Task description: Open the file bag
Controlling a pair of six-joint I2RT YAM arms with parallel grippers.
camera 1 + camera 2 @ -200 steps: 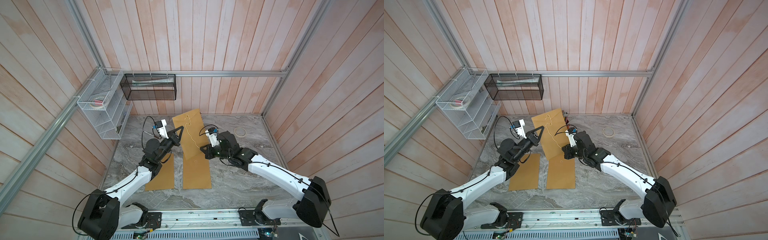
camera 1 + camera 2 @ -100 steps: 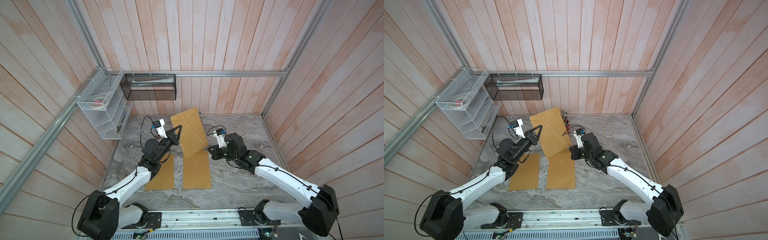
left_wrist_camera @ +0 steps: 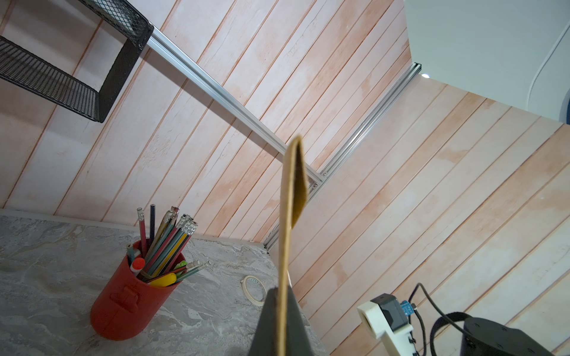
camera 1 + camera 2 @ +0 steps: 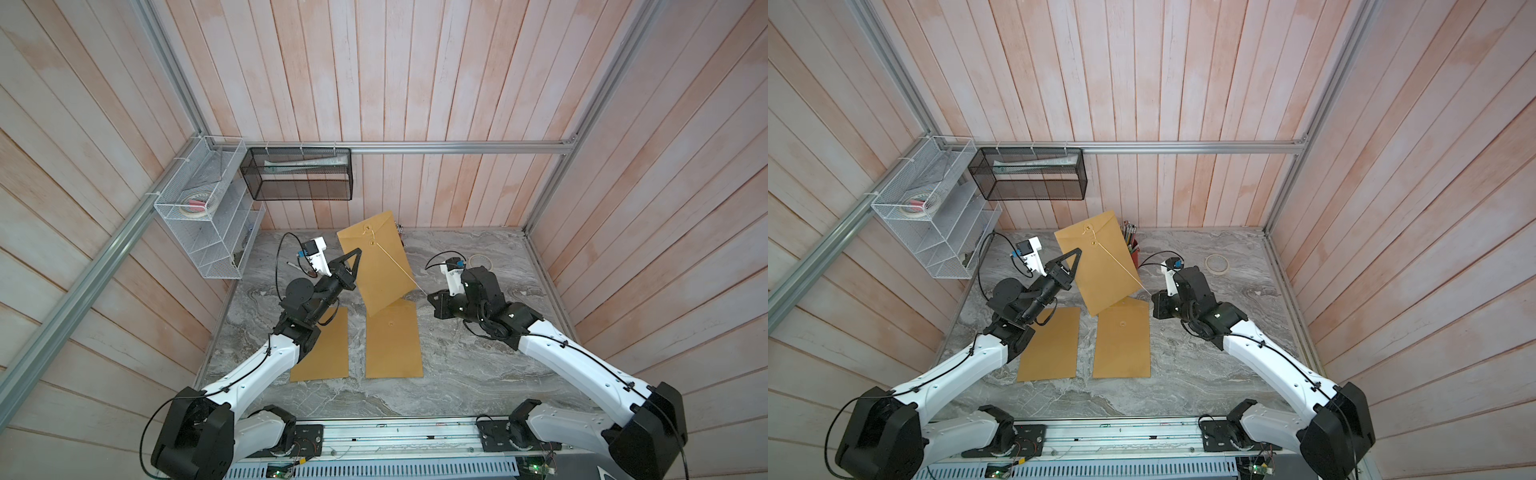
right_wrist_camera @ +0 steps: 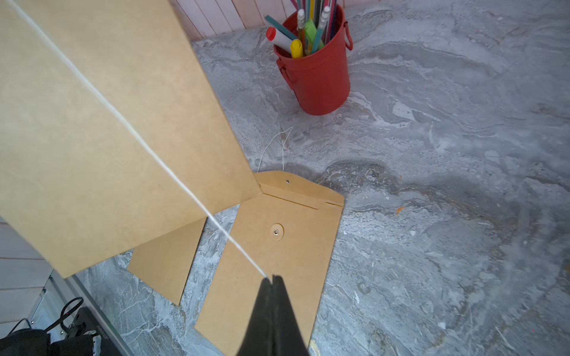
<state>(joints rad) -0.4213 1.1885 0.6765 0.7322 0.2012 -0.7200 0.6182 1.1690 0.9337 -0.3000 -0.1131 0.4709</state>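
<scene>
1. File bag (image 4: 374, 266): brown, held clear of the table (image 4: 478, 365), tilted, centre of both top views.
2. Left gripper (image 4: 356, 254): clamped tight on the bag's left edge. The left wrist view shows the bag edge-on between the fingers (image 3: 268, 323).
3. String (image 4: 395, 266): pale and taut, running from the bag's button down-right across its face.
4. Right gripper (image 5: 273, 279): pinched tight on the string's end, right of centre in both top views.
5. Second bag (image 4: 392, 345): flat on the table, lower centre, beneath the held bag's bottom corner.
6. Third bag (image 4: 324, 353): flat, just left of the second, partly under the left arm.
7. Red cup (image 4: 1133, 253): holds pencils, behind the held bag.
8. Tape roll (image 4: 481, 262): on the table, right of centre.
9. White rack (image 4: 208, 224) and black basket (image 4: 299, 174): on the walls, upper left.
</scene>
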